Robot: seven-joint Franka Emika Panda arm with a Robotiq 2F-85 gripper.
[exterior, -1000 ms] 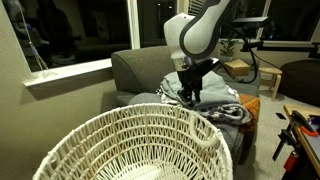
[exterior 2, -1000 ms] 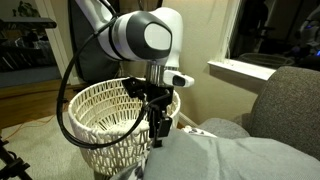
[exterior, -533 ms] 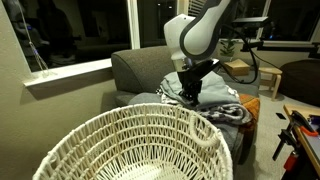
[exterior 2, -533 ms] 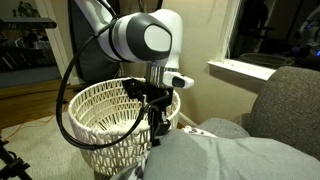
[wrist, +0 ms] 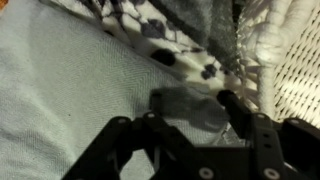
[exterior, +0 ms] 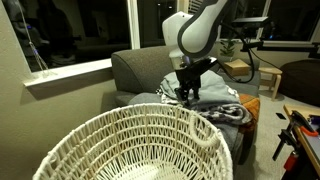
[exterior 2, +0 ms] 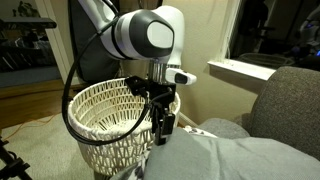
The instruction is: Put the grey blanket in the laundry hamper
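Note:
The grey blanket [exterior: 148, 101] lies spread over the sofa seat; it also shows in an exterior view [exterior 2: 245, 155] and fills the left of the wrist view [wrist: 60, 90]. The laundry hamper [exterior: 130, 140] stands on the floor by the sofa end, seen in an exterior view [exterior 2: 100, 100] and at the right edge of the wrist view [wrist: 295, 60]. My gripper [exterior: 187, 94] points down at the blanket's edge near the hamper [exterior 2: 160, 132]. In the wrist view its fingers [wrist: 190, 105] are part open just above the grey fabric.
A black-and-white spotted blanket [exterior: 226, 110] lies on the sofa beside the grey one, also in the wrist view [wrist: 150, 25]. The dark grey sofa back [exterior: 140, 68] stands behind. A window sill [exterior 2: 245, 70] runs along the wall.
The gripper has risen slightly and opened wider; the grey blanket stays on the sofa. The hamper has not moved.

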